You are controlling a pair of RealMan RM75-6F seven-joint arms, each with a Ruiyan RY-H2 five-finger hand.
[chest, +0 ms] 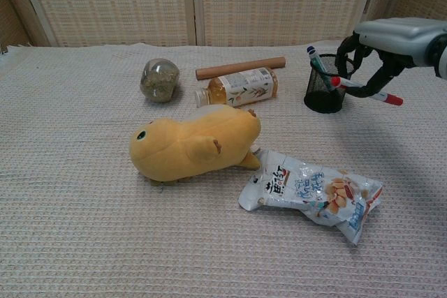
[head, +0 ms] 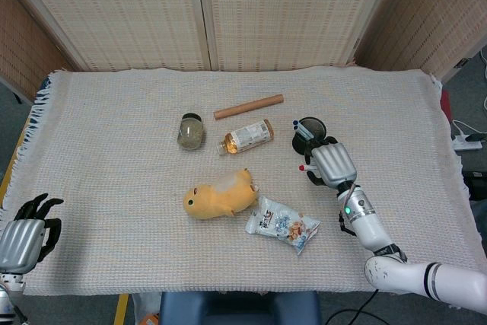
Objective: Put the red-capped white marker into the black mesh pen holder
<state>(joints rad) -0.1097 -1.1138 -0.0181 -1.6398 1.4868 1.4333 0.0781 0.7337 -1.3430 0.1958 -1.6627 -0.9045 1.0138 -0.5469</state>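
Note:
My right hand (chest: 394, 40) holds the red-capped white marker (chest: 367, 91) off the table, roughly level, just right of and in front of the black mesh pen holder (chest: 326, 83). From the head view the same right hand (head: 330, 164) covers the holder's (head: 307, 129) near side, and only the marker's red tip (head: 303, 167) shows. A blue-capped marker (chest: 312, 56) stands in the holder. My left hand (head: 23, 239) hovers above the table's near left corner, fingers curled loosely, holding nothing.
A yellow plush toy (chest: 190, 144) and a snack bag (chest: 310, 190) lie in the front middle. Behind them are a tea bottle (chest: 237, 87), a wooden rod (chest: 239, 68) and a round jar (chest: 159, 79), all left of the holder.

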